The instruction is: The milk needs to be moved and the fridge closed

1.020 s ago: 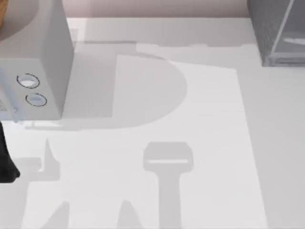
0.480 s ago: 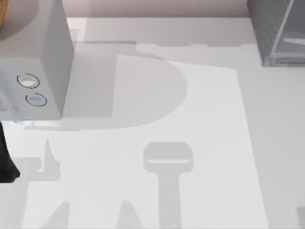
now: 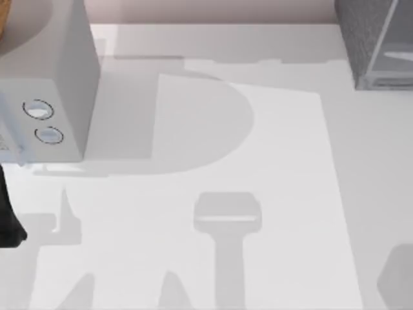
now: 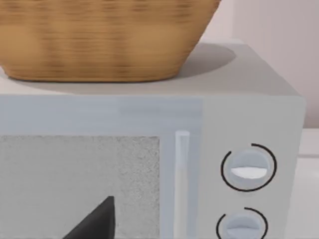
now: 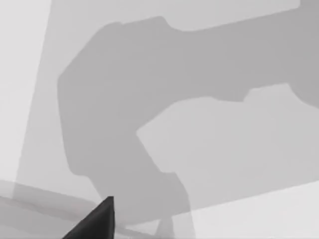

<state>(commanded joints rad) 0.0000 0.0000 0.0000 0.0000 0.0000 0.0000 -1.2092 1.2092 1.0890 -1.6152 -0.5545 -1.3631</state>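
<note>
The fridge [image 3: 364,39] is the dark speckled grey box at the table's far right corner, with its paler glassy door panel [image 3: 395,48] beside the speckled wall. The milk is out of view. My left arm [image 3: 8,223] is a dark shape at the left edge of the table, in front of the lighter grey box. A dark tip of my left gripper [image 4: 94,221] faces that box's front window. A dark tip of my right gripper [image 5: 94,221] hangs over bare white tabletop crossed by arm shadows.
A smooth light grey box with two round dials [image 3: 45,123] stands at the far left, and a wicker basket [image 4: 99,40] sits on its top. The white table [image 3: 213,161] carries broad shadows in its middle and at its near right corner.
A grey shadow has crept in at the top view's lower right corner and grown larger. The left arm and both boxes have not moved.
</note>
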